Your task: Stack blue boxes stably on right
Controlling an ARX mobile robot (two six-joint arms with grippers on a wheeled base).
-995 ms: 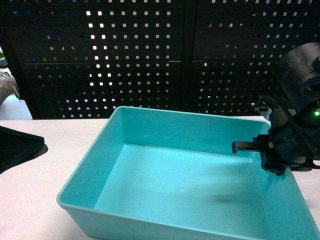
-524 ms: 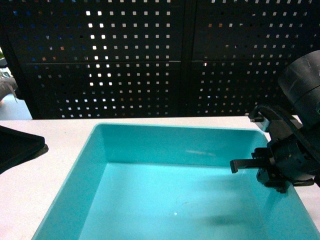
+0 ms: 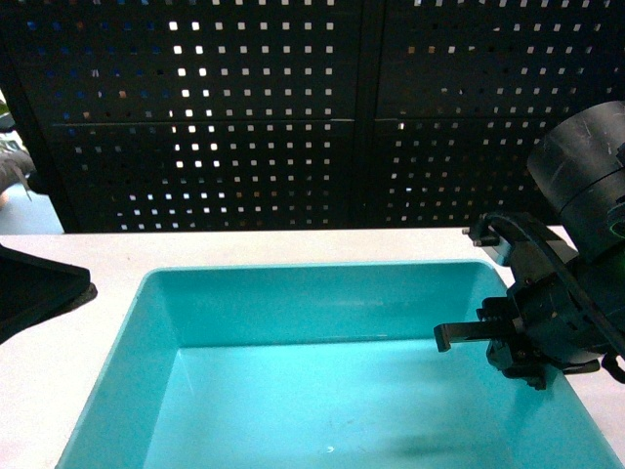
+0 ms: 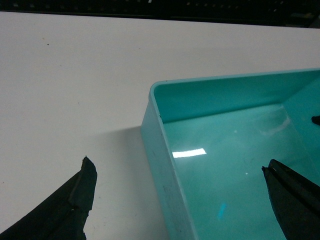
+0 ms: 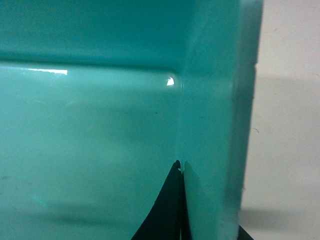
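Turquoise plastic fills the lower middle of the head view: one blue box (image 3: 293, 391), a shallow tub with sloping walls, sits on the white desk (image 3: 195, 249) with its far rim square to the dark perforated panel (image 3: 293, 117) behind. The right pincer (image 3: 522, 342) is at the tub's right wall, and the right wrist view shows a dark finger (image 5: 172, 210) pressed flat against the inner face of that wall (image 5: 210, 125), the wall nipped between the two fingers, so this pincer is clamped on the blue box. In the left wrist view the left pincer (image 4: 185, 200) stands wide, one finger over the bare desk just outside the tub's left wall and the other over the tub's inside, touching neither. The tub's floor is plain, with a small glare patch.
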